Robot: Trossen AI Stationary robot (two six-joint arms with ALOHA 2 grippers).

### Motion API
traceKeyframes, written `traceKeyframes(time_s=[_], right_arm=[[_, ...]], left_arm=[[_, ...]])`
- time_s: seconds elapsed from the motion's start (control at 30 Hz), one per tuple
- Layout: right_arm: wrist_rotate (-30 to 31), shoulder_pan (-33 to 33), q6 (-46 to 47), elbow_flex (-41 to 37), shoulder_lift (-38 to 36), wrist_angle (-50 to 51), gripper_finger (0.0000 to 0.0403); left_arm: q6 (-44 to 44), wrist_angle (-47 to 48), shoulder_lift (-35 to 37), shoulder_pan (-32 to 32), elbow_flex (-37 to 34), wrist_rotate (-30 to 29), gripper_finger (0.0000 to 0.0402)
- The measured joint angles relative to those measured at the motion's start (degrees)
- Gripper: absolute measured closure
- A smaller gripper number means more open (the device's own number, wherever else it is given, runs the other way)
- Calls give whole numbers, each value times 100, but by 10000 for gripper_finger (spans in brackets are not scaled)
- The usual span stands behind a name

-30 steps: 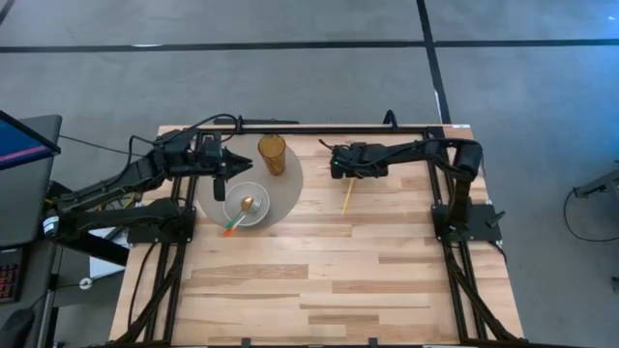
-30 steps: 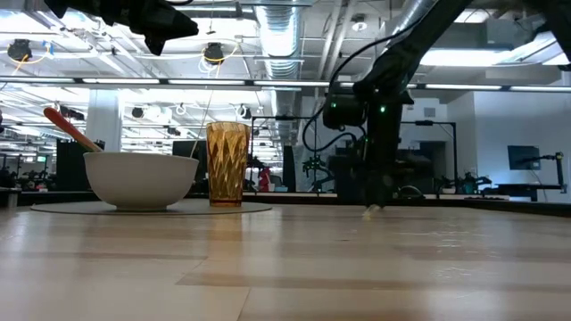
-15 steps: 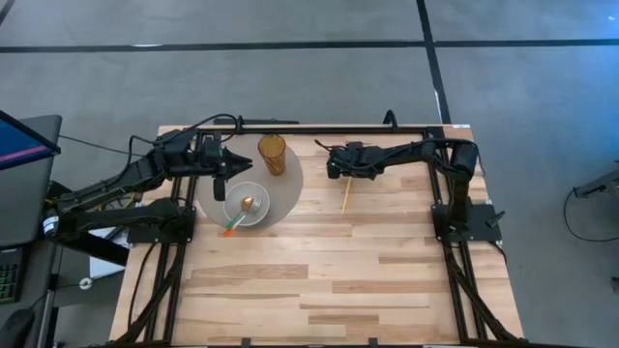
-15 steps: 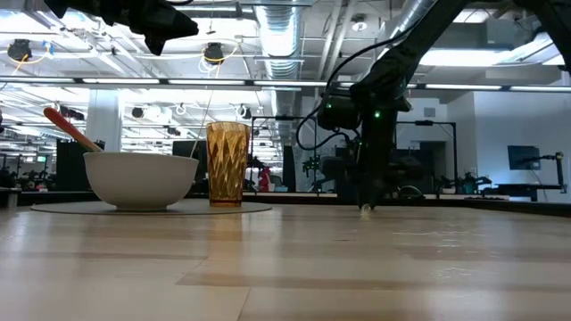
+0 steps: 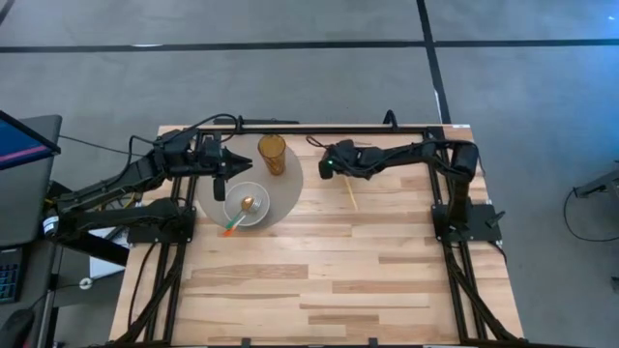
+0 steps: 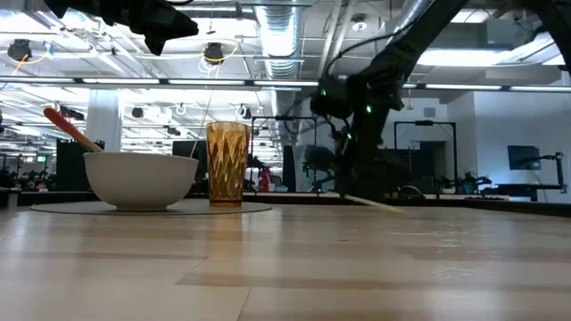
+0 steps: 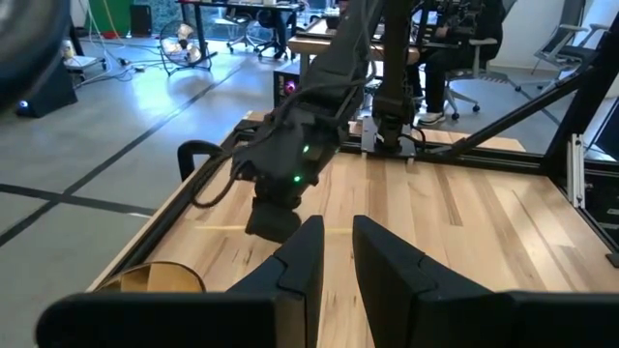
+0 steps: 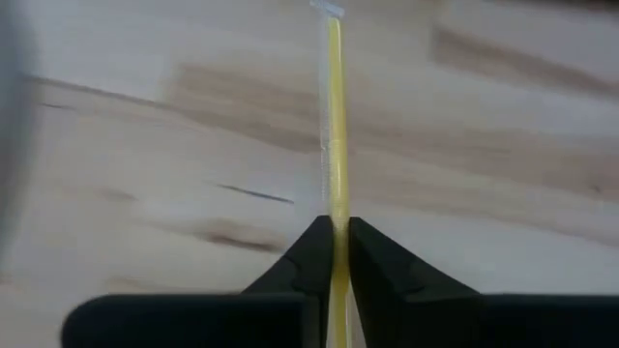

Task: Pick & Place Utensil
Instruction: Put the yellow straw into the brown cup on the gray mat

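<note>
A thin yellow utensil [image 5: 347, 191] slants down from my right gripper [image 5: 334, 166], which is shut on it near the table's far middle, right of the amber cup [image 5: 272, 155]. The low view shows the utensil [image 6: 373, 204] tilted, with its free end down at the tabletop. A white bowl [image 5: 246, 205] stands on a round grey mat [image 5: 288, 193], and orange- and green-handled cutlery [image 5: 232, 226] leans in it. My left gripper [image 5: 235, 160] hovers slightly open above the mat, between cup and bowl. My right gripper pinches the yellow utensil near one end [image 8: 335, 217] between its two fingers, coming from above with the fingers along its length. The rest of the utensil runs out ahead of the fingertips. It is tilted, the held end raised and the free end [image 6: 398, 211] at the tabletop.
The cup [image 6: 227, 163] and bowl [image 6: 141, 178] stand close together on the mat at the table's far left. Bare wood spreads over the near half and right of the table [image 5: 387, 280]. Black frame rails [image 5: 319, 129] run along the far edge and both sides.
My right gripper has moved toward the table's left, closer to the cup, and risen a little, closing on the utensil. The held end has lifted and swung left. The utensil now slants the other way, with its free end low at the table.
</note>
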State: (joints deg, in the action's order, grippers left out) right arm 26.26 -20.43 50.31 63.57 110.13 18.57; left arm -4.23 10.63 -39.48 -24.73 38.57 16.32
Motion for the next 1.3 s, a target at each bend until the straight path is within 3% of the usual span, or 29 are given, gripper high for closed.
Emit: traceKeyframes(time_s=[0.37, 0.53, 0.67, 0.8, 0.9, 1.1, 1.3], right_arm=[[449, 614, -1266, 347, -1316, -646, 394], [1044, 1055, -2642, 347, -1931, -1916, 381], [1224, 1232, -4069, 349, -1976, -3614, 385], [877, 1172, -5278, 355, -1618, -5503, 394], [348, 999, -5670, 354, -1197, -6783, 395], [-1195, 490, -5227, 570, -178, -8316, 387], [-1979, 200, -4783, 1436, 807, -8847, 389]], left_arm=[[0, -2, -1, -2, 0, -2, 341], [-2, -100, 0, -2, 0, -1, 341], [-2, -390, 2, 0, 0, 0, 341], [-64, -463, 0, 2, 0, 2, 341], [-235, -463, 0, 0, 0, 0, 341], [-260, -459, 0, 0, 0, 0, 341], [-262, -455, 0, 0, 0, 0, 341]])
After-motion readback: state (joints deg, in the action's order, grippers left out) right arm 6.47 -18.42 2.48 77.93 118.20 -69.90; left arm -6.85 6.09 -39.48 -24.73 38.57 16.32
